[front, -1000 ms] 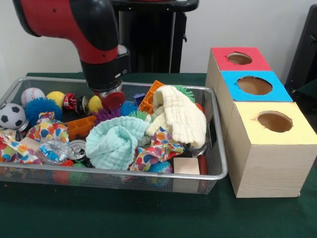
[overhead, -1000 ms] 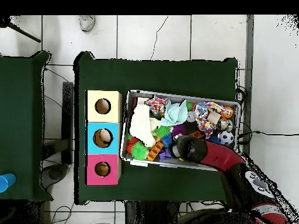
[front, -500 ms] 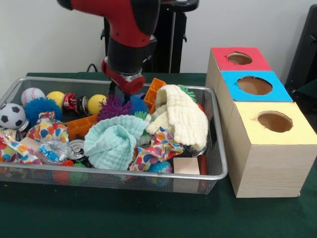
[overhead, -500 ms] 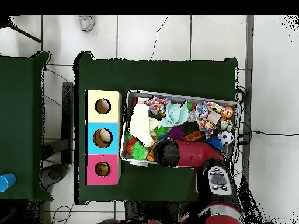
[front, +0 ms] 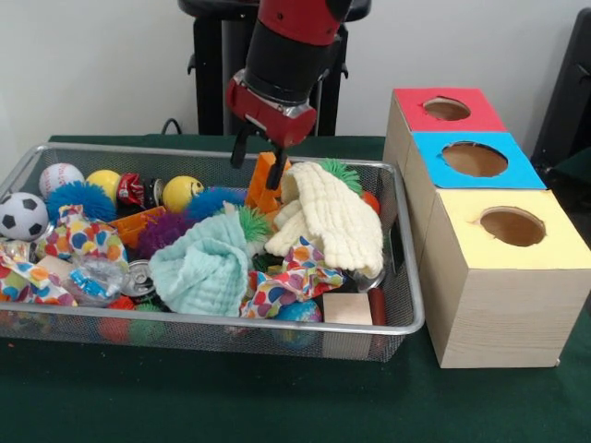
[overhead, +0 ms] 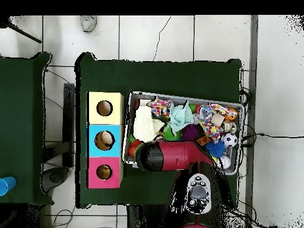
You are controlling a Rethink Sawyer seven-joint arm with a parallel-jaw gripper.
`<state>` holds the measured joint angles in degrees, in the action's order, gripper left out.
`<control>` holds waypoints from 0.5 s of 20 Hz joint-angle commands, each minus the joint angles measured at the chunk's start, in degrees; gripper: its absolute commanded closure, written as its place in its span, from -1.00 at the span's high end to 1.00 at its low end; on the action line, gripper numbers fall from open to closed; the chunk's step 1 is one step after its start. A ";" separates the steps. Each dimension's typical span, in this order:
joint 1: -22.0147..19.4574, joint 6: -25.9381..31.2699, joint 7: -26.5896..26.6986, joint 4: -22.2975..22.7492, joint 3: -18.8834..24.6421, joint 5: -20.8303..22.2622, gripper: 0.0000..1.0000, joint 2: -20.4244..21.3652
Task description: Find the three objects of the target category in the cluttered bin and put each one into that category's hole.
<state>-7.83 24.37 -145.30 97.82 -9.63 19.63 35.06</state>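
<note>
Front view: the red and black Sawyer arm's end effector (front: 258, 159) hangs over the far rim of the wire mesh bin (front: 277, 325), its two dark fingers spread apart and holding nothing, one fingertip just beside an orange plastic block (front: 264, 187). The bin sits on the green tabletop (front: 231, 397), packed with a cream knitted cloth (front: 332, 220), a mint green cloth (front: 199, 268), a polka-dot fabric (front: 291, 281), a yellow ball (front: 181, 192), a baseball (front: 59, 176), a small soccer ball (front: 22, 215), a blue spiky ball (front: 81, 198), a purple spiky ball (front: 164, 231), a drink can (front: 142, 277) and a wooden cube (front: 347, 308). Which of these belongs to the target category cannot be told. Beside the bin stand three wooden boxes in a row, each with a round hole on top: the red-topped box (front: 445, 109), the blue-topped box (front: 474, 160) and the yellow-topped box (front: 511, 226). In the overhead view the arm covers the bin's edge nearest the robot.
</note>
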 commanded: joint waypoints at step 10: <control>-2.61 -3.53 0.52 -9.31 -9.60 11.78 1.00 -7.67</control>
<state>-8.13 24.28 -145.30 94.78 -16.47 25.47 33.70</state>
